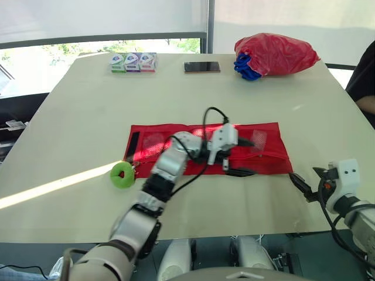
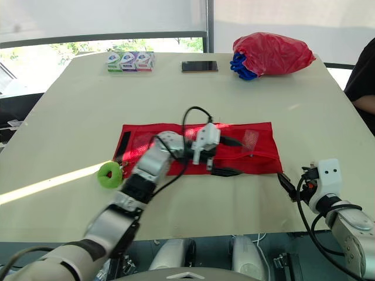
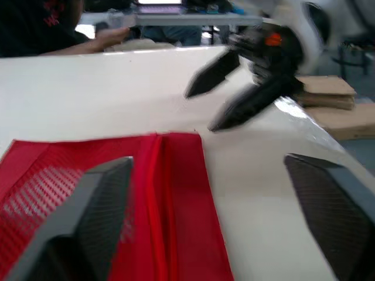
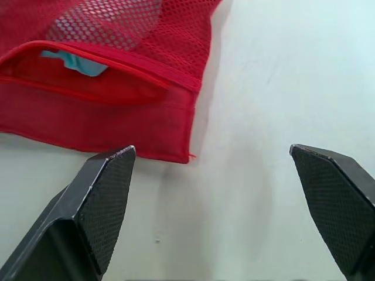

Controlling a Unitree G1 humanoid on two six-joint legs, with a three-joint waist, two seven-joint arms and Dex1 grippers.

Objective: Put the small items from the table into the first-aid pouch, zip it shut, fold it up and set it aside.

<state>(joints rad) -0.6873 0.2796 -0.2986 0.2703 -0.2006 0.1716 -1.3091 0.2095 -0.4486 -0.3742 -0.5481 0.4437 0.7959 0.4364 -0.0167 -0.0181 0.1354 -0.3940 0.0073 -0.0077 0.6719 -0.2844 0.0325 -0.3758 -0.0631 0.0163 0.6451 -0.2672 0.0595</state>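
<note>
Two claws: both released, fingers spread wide, nothing held
Left claw (image 1: 252, 157): over the right half of the first-aid pouch (image 1: 269, 163); one finger above the mesh, the other at the pouch's near edge; whether either touches the fabric cannot be told
Right claw (image 1: 303, 174): just beside the pouch's near right corner; above bare counter (image 1: 88, 117); apart from the pouch
First-aid pouch: red mesh; laid out flat and unfolded at the middle of the counter; a pocket at its right end gapes open, unzipped
Light-blue item (image 4: 75, 61): inside that open pocket; partly hidden by the pocket's red edge
Green roll (image 1: 122, 174): on the counter just beside the pouch's near left corner; outside the pouch
Three small boxes (image 1: 133, 62): in a row, well beyond the pouch's left end; by the counter's far edge
Phone (image 1: 202, 67): lying flat, well beyond the pouch's middle
Red plastic bag (image 1: 275, 54): bulging, well beyond the pouch's right end; something blue (image 1: 243, 65) shows at its side nearer the phone
Person's arm (image 1: 363, 88): dark sleeve, past the pouch's right end at the counter's edge
</note>
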